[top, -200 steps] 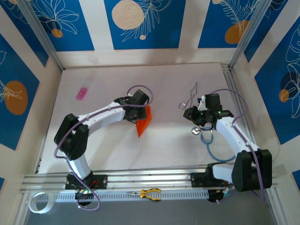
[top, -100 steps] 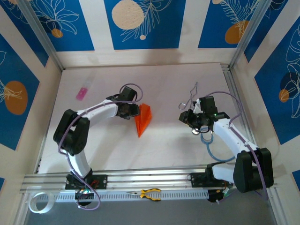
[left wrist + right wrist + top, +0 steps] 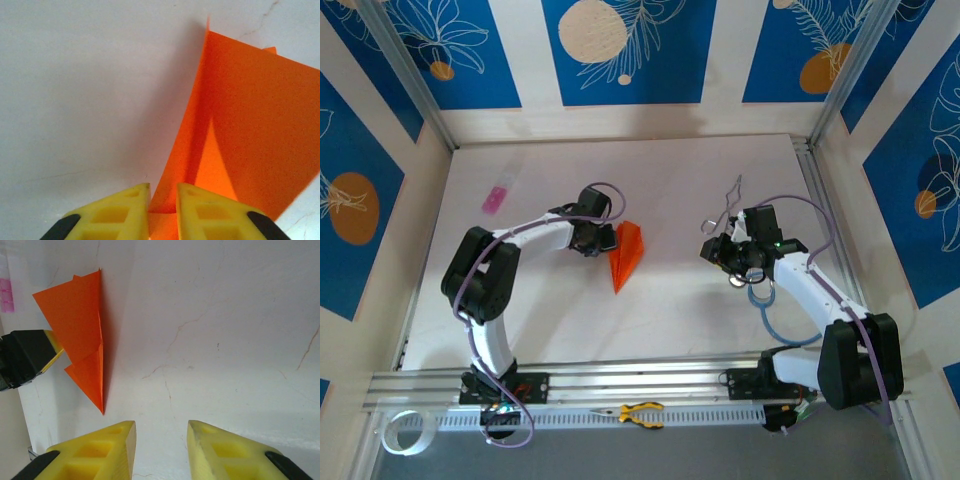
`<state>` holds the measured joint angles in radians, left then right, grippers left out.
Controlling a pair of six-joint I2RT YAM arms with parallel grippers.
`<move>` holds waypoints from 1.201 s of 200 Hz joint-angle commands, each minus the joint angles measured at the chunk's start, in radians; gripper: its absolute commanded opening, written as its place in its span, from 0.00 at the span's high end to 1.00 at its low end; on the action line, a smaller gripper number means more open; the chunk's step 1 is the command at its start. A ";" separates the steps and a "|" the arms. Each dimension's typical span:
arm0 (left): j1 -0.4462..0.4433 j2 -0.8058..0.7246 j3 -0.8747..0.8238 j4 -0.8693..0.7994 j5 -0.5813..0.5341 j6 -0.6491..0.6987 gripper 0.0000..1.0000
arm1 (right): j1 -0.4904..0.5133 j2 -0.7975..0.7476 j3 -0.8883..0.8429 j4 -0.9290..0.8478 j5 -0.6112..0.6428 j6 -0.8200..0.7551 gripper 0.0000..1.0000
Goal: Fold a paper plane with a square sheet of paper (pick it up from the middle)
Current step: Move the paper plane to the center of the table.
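The left gripper [image 3: 163,189] is sitting low over the table [image 3: 700,180], its jaws standing narrow with the near edge of the orange paper [image 3: 250,115] showing between them; whether they are actually pinching it I cannot tell. In the top view the paper is lying left of centre as a slim folded dart, just at 3 o'clock of this gripper, its point aiming roughly toward 6 o'clock. The right gripper [image 3: 161,427] is hovering released and empty, well apart at 3 o'clock of the paper. For this step, I judge, the left one is needing a bite across the middle crease rather than on one loose flap, and a slow lift so the thin layers are not tearing or springing open
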<state>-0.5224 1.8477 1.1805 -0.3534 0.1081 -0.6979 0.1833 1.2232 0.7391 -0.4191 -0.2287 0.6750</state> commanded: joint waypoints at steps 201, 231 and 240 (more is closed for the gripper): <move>0.012 -0.094 -0.102 0.047 0.014 -0.075 0.80 | 0.003 0.025 -0.017 0.016 -0.014 0.010 0.67; 0.011 -0.117 -0.108 0.031 0.000 -0.085 0.77 | 0.004 0.029 -0.009 0.010 -0.006 -0.001 0.66; 0.011 -0.127 -0.111 0.021 -0.009 -0.087 0.73 | 0.004 0.027 -0.005 0.006 -0.002 -0.010 0.66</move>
<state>-0.5217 1.7752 1.0805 -0.3073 0.1085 -0.7700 0.1833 1.2476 0.7372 -0.4076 -0.2283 0.6815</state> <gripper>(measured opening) 0.236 0.335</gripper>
